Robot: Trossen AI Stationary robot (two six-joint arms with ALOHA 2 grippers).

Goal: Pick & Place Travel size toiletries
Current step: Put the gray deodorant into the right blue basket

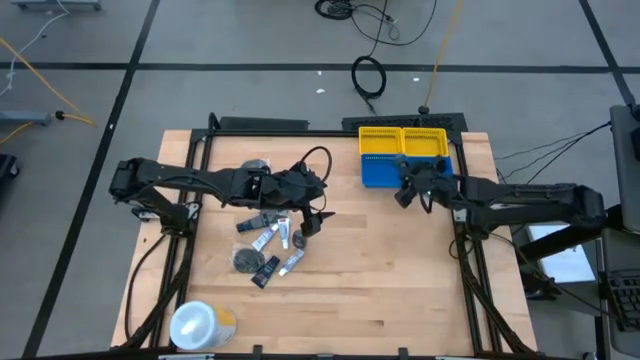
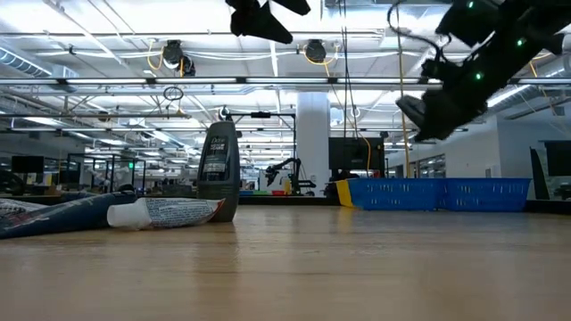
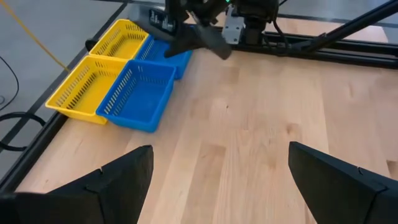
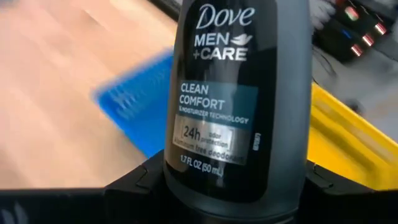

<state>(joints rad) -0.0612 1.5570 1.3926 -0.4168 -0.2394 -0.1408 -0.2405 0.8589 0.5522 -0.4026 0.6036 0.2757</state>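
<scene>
The travel size toiletries [image 1: 265, 240] lie in a loose pile left of the table's centre: white and blue tubes, dark round flat pieces and a dark tube. In the low view a dark Dove bottle [image 2: 219, 169] stands upright behind a lying white tube [image 2: 165, 212]. My left gripper [image 1: 312, 222] hangs open just right of the pile, touching nothing; its wide-spread fingers frame bare wood [image 3: 221, 162]. My right gripper [image 1: 405, 195] is raised at the near edge of the blue basket [image 1: 385, 172], shut on another dark grey Dove bottle [image 4: 236, 93]. My right gripper pinches the Dove bottle between its two fingers [image 4: 140, 177] at the lower end of the body [image 4: 233, 171], below the label. The rest of the bottle sticks out past the fingers. It is lifted clear of the table, with the blue and yellow baskets behind it.
A yellow basket [image 1: 402, 140] sits behind the blue one at the table's far right. A large white-and-yellow roll [image 1: 200, 325] stands near the table's near left corner. Bare wood lies between the pile and the baskets. Cables lie on the floor beyond the table.
</scene>
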